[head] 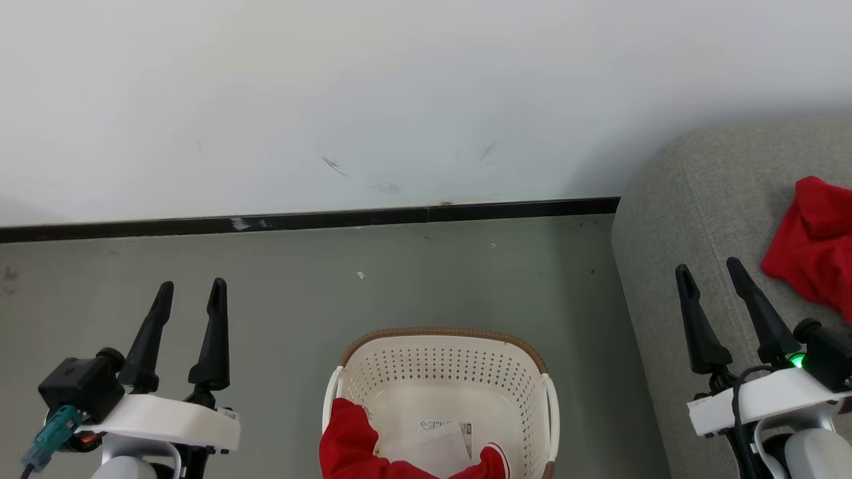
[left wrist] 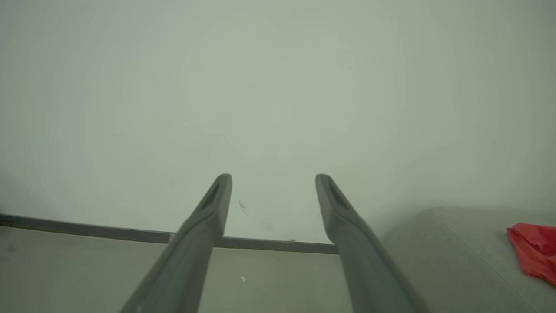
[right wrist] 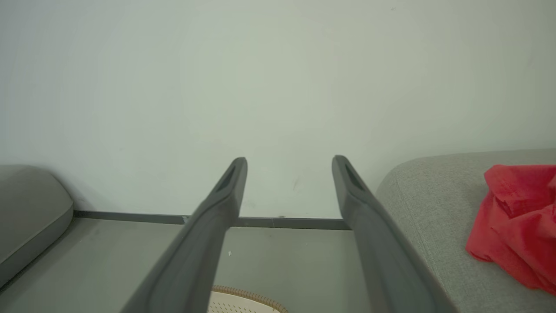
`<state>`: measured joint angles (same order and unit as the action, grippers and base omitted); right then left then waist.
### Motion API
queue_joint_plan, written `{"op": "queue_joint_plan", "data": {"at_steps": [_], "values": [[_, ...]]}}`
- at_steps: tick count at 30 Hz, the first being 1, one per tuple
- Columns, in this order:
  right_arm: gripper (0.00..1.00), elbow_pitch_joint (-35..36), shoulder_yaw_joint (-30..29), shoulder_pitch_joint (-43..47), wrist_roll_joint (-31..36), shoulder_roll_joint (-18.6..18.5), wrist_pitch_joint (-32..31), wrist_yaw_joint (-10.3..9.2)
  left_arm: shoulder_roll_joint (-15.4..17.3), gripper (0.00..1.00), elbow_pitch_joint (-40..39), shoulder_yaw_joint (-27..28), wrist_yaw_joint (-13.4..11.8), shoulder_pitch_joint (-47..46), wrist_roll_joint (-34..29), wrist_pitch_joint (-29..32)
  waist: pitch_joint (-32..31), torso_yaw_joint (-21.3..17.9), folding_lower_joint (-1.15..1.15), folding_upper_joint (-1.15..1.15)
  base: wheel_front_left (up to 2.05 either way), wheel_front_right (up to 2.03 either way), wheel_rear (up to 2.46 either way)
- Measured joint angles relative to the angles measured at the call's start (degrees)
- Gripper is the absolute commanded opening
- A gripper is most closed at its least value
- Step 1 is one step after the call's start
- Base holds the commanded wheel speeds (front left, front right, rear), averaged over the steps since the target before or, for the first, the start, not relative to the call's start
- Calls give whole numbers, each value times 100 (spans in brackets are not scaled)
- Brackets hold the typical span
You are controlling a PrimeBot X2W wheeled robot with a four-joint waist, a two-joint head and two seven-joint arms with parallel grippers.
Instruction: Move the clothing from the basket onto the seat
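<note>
The cream-white basket (head: 532, 392) with a brown rim stands on the floor at the bottom centre of the head view; its rim (right wrist: 249, 295) also peeks in below the right wrist view. Red clothing (head: 349, 442) lies inside it, draped over the near left side, beside a paper label. A second red garment (head: 815, 243) (right wrist: 517, 221) (left wrist: 536, 250) lies on the grey seat (head: 692, 219) at the right. My left gripper (head: 190, 287) (left wrist: 273, 178) is open over the floor, left of the basket. Over the seat's left edge, my right gripper (head: 709, 267) (right wrist: 289, 160) is open and holds nothing.
A white wall with a black baseboard (head: 313, 219) runs across behind the basket. Grey-green floor (head: 426, 279) lies between wall and basket. Another grey cushion edge (right wrist: 30, 213) shows at the left of the right wrist view.
</note>
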<state>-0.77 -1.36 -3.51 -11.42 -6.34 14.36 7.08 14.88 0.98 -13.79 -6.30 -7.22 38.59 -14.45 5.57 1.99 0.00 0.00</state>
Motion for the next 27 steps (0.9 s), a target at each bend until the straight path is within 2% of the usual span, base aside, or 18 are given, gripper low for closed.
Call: {"op": "queue_joint_plan", "data": {"at_steps": [16, 27], "values": [[100, 78, -34, 113, -1, 53, 0, 0, -166, 100, 14, 208, 199, 80, -109, 0, 63, -28, 0, 0, 0, 0, 0], [100, 85, -112, 113, -10, 67, 0, 0, -226, 100, 215, 43, 377, 86, -189, 0, 161, -78, 0, 0, 0, 0, 0]]}}
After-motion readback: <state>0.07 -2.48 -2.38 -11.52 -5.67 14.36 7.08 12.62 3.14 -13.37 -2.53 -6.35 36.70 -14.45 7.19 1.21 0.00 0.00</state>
